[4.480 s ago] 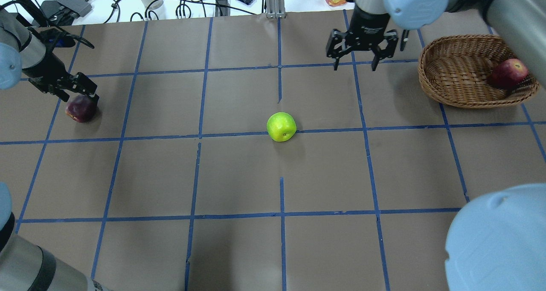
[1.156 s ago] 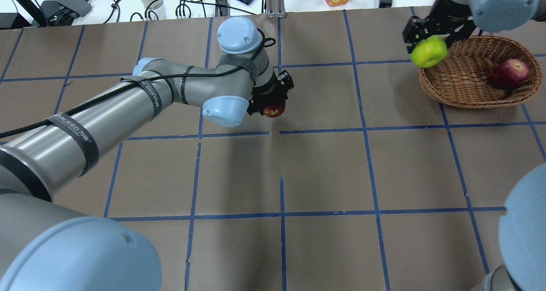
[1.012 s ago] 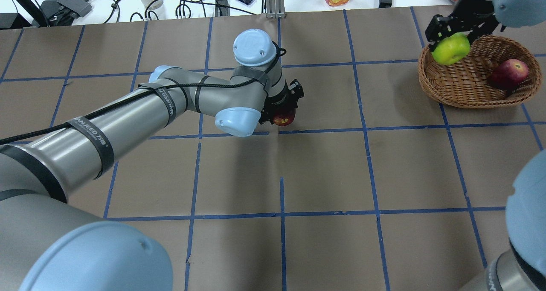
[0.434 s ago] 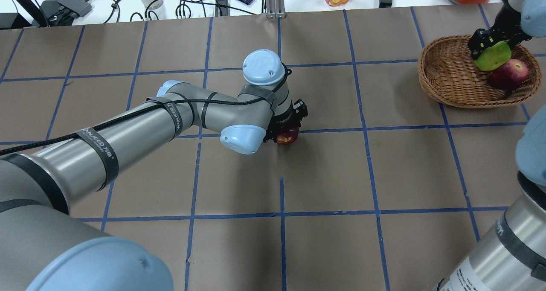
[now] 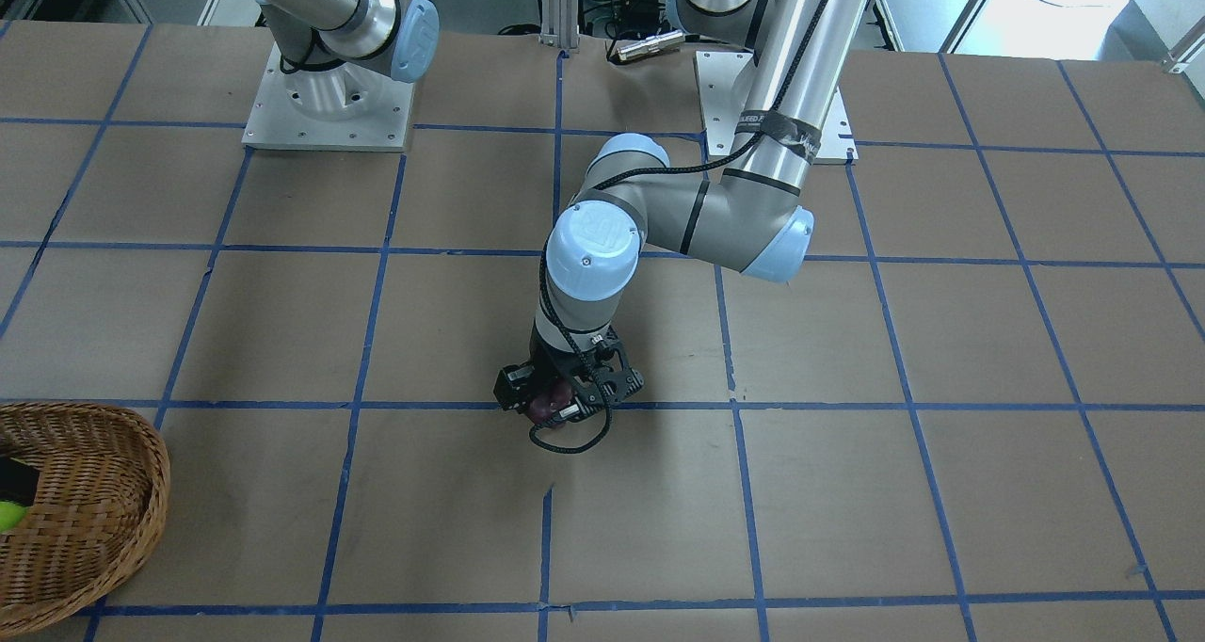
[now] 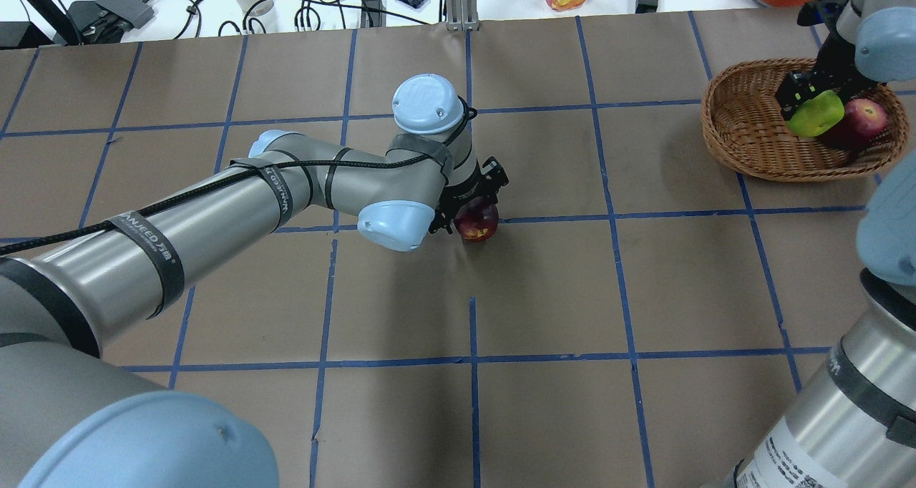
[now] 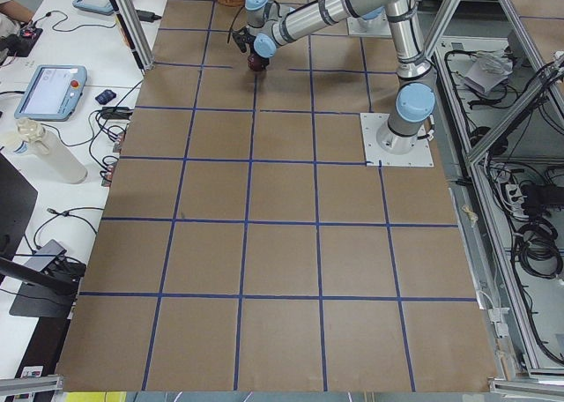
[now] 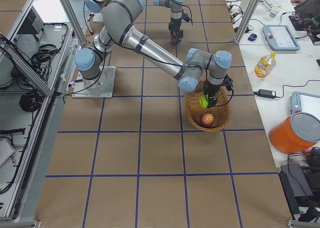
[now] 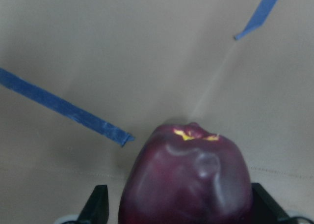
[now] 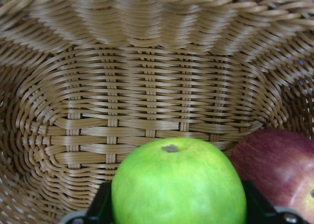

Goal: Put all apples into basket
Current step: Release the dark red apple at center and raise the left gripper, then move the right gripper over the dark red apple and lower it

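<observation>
Green apple (image 6: 814, 114), in right gripper (image 10: 177, 211), hangs beside red apple (image 6: 864, 114) (left gripper (image 5: 565, 402): hold unclear).

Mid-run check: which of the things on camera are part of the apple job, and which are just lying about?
Part of the job: dark purple apple under the left gripper; green apple in the right gripper; red apple; wicker basket.
Lying about: drink bottle; orange bucket; teach pendant; cables.
</observation>
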Tool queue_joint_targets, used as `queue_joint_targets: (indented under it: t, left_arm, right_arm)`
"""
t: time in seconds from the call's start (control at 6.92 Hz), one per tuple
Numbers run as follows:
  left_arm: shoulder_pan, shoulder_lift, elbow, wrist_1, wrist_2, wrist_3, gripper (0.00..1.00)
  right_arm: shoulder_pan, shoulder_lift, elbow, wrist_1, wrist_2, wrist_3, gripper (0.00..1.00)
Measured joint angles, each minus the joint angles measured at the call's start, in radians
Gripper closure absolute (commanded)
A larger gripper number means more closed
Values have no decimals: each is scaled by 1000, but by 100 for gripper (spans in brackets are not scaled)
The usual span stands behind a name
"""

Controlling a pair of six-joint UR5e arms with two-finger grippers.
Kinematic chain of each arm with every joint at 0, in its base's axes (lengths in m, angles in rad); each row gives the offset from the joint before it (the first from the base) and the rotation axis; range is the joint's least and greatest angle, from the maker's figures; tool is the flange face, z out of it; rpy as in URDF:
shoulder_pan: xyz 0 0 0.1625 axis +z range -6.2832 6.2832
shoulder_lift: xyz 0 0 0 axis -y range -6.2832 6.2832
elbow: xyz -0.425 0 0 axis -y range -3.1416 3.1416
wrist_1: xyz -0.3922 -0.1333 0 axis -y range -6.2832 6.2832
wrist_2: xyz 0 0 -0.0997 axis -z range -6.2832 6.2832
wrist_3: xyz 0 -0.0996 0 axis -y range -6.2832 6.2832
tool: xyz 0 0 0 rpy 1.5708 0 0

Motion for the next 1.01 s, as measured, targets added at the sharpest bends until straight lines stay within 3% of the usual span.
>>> queue_joint_targets:
  t: [0.29, 0.58, 0.72, 1.01]
  left_arm:
    - [66, 59, 64, -116, -4, 83, 0]
    - [129, 149, 239, -465, -5, 247, 0]
    - [146, 203, 310, -628, -1, 347, 0]
    - [182, 308, 353, -760, 6, 596, 0]
  right_arm:
    - [0, 0, -6, 34, 0, -2, 0]
    - [17, -71, -28, 153, 16, 16, 0]
    - [51, -126, -34, 218, 40, 57, 0]
    - [203, -204, -36, 322, 83, 239, 0]
